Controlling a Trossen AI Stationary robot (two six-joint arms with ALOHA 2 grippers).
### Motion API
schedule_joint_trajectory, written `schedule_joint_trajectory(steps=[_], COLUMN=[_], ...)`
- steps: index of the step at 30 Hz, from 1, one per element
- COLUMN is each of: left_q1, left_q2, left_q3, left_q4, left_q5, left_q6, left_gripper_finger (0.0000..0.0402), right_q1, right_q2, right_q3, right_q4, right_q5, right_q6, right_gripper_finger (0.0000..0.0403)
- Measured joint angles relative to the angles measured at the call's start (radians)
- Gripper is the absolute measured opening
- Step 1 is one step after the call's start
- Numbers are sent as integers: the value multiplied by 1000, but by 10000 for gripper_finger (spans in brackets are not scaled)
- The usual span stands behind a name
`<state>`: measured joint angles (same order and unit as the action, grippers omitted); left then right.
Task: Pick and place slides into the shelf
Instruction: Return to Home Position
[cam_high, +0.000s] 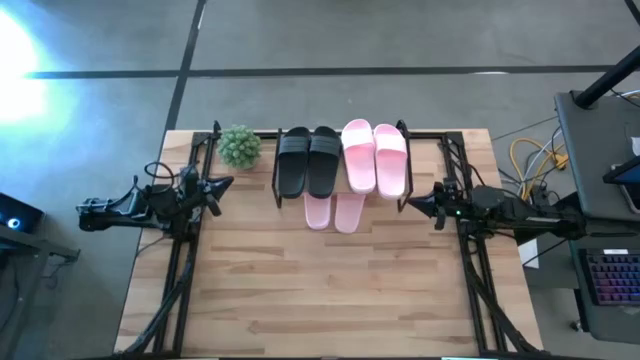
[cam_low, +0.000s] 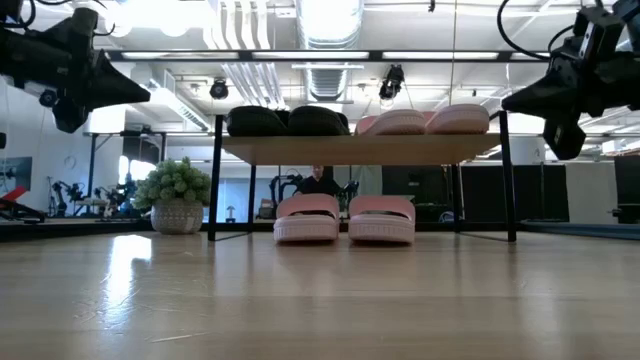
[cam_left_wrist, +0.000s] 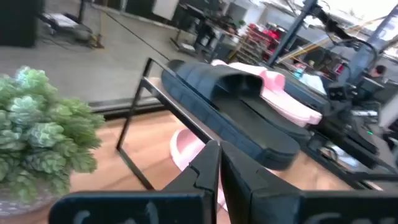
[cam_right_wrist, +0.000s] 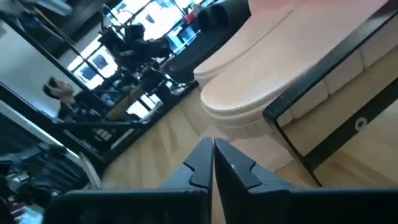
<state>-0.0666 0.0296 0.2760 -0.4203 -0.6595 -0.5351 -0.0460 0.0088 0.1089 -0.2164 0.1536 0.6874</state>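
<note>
Hanging empty and pressed together at either end of the shelf — left tool by the plant, right tool near the right legs — and, with four slides sitting on top and two pink ones underneath, risking only clipping a leg while swinging away.

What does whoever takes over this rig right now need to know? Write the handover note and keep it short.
Left gripper: shut, empty, above the table to the left of the shelf, near the potted plant.
Right gripper: shut, empty, above the table to the right of the shelf.
Slides: black pair and one pink pair on the top level; second pink pair underneath, sticking out past the front edge.
Done: all six slides are in the shelf.
Left: no slides to move; probably only parking the arms.
</note>
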Motion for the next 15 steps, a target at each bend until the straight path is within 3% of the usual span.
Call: schedule_joint_trajectory(steps=[15], left_q1=[0], left_q2=[62], left_q3=[-157], left_q4=[71], left_q5=[-19], left_q6=[-3], left_gripper_finger=[0], right_q1=[0], right_q2=[98], right_q3=[-20], right_q4=[-19], right_q5=[4], right_q6=[15], right_gripper_finger=[8])
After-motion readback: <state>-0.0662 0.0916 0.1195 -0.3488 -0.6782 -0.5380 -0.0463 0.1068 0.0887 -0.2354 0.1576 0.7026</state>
